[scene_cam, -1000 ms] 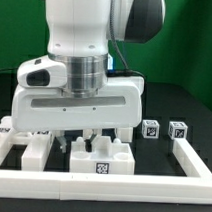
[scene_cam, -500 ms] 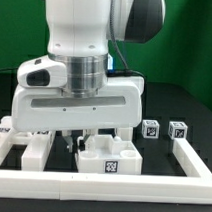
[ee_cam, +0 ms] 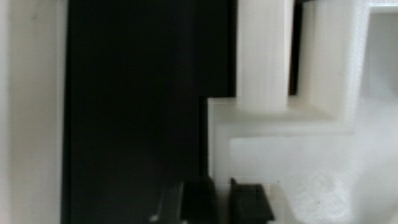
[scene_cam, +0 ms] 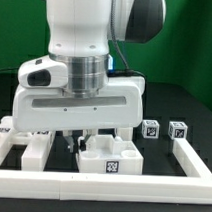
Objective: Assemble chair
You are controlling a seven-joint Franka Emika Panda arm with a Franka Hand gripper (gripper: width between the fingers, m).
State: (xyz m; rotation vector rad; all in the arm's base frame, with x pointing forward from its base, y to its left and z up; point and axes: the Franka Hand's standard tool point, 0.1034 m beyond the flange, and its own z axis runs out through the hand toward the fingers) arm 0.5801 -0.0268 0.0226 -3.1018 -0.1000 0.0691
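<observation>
The rail lies nearest in the exterior view. Just behind it sits the chair's tagged block. The pincer is lowered onto the block's wall, on the exterior view's left. A notched piece stands on the pincer's other side. Two legs rest farther back, well apart from the pincer, on the bench.

The pincer is drawn together, and the tagged block is held by its thin left wall.

Risks:
- The block may be pushed askew or jammed against the rail if it is nudged off-centre by the fingers.
- The notched piece may be struck by the wide arm if the arm is shifted sideways, since the clearance appears small.

Differences between views:
- In the wrist view, the fingertips of the pincer are shown nearly touching, closed on a stepped white edge beside the bare bench. This is largely hidden by the arm in the exterior view.
- The tags, legs and rail are shown in the exterior view only.
- The tagged block carries the stepped edge.
</observation>
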